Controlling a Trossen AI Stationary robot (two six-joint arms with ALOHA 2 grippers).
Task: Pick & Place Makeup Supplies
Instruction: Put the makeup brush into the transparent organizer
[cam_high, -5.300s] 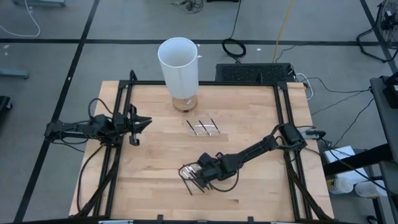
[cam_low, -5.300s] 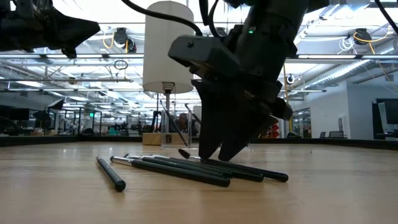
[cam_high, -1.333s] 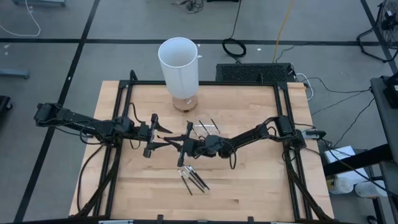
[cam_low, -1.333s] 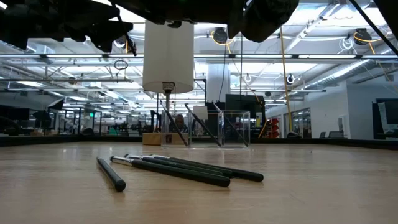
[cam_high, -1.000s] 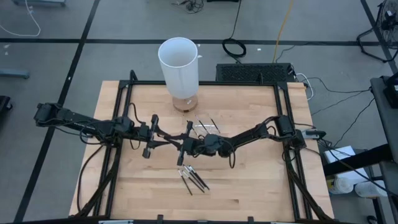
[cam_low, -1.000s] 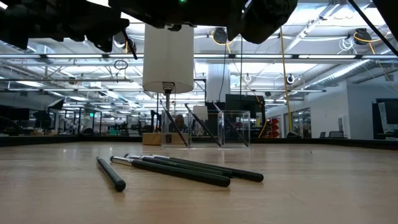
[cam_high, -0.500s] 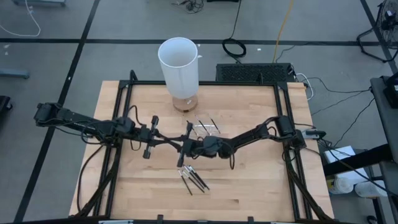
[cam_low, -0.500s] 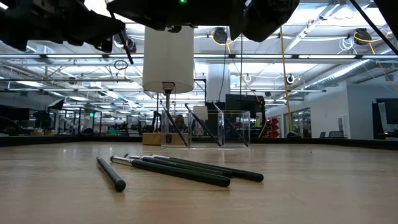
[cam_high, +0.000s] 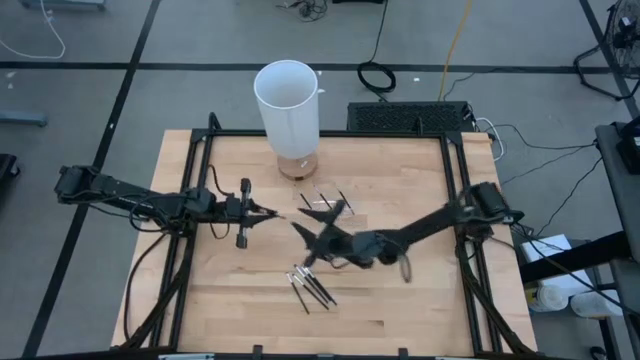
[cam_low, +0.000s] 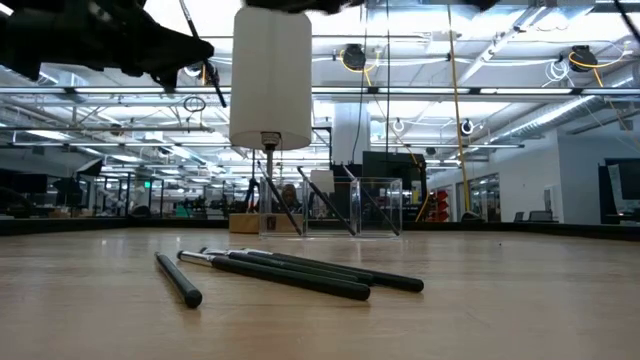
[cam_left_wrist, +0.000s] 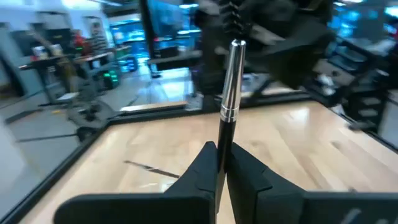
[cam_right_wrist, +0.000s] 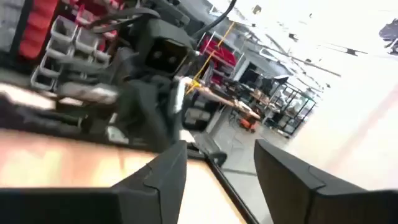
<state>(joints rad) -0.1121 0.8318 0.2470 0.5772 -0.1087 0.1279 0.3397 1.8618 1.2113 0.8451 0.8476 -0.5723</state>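
Since 0.5 s ago, the right claw (cam_high: 312, 244) has let go and backed toward frame centre, fingers spread; the left claw (cam_left_wrist: 219, 163) is clamped on 1 brush (cam_left_wrist: 230, 106). Handover looks done. Next, the left arm likely carries it to the clear tray. The clear tray (cam_high: 330, 206) holds a few sticks; other brushes (cam_low: 290, 270) lie on the desk (cam_high: 420, 300).

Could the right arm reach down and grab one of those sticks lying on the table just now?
Probably yes. The right pincer is open and holds nothing, and the loose sticks lie uncovered just beside it. The left pincer, shut on one stick, is off to the side.
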